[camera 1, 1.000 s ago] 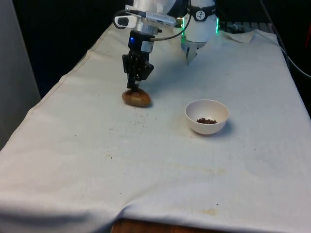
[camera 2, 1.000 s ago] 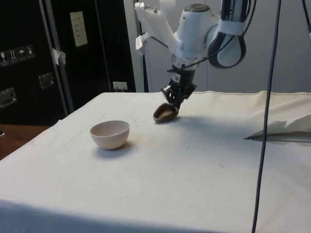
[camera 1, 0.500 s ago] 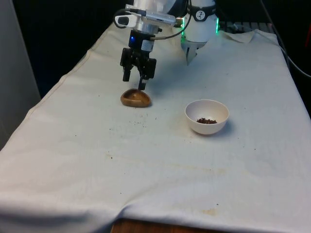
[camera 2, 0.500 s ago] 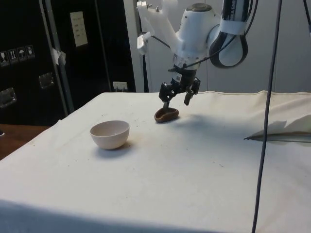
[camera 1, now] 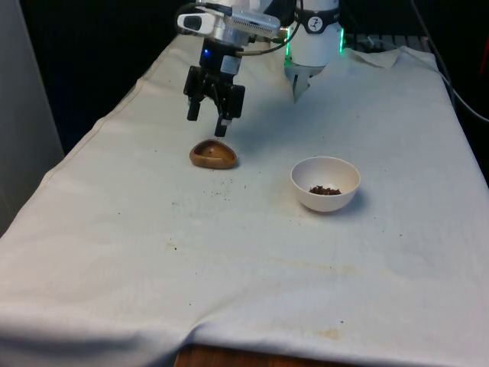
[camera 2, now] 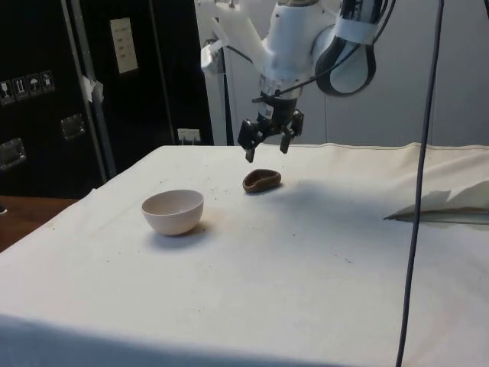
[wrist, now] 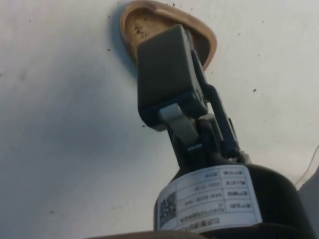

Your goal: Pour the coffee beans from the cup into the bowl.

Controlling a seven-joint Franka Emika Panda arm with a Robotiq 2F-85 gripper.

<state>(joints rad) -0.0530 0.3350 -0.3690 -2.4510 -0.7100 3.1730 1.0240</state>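
Two vessels: a brown cup [camera 1: 213, 154] and a white bowl [camera 1: 325, 183], both standing on the white cloth of the table [camera 1: 252, 260].
Cup, place: it sits in the far half of the table, toward the edge on the front view's left, and it is well apart from the bowl.
Cup, state: it is low and shallow, its mouth faces up, and the wrist view [wrist: 144, 20] shows a pale inside with only some dark specks.
Bowl, place: it stands nearer to the middle of the table, on the front view's right of the cup; in the side view [camera 2: 173, 211] it is closer to the camera than the cup [camera 2: 261, 180].
Bowl, content: a small heap of dark coffee beans [camera 1: 325, 189] lies on its bottom.
Gripper, place: the black gripper [camera 1: 207, 125] hangs in the air just above the cup and does not touch it; the side view [camera 2: 267, 150] shows a clear gap between the fingertips and the cup rim.
Gripper, state: the two fingers are spread apart and nothing is between them.
Cloth: some small dark crumbs [camera 1: 216, 191] lie scattered on it near the cup, toward the near edge.
Far edge: the pointed grey gripper of a second robot arm shows on the side view's right.
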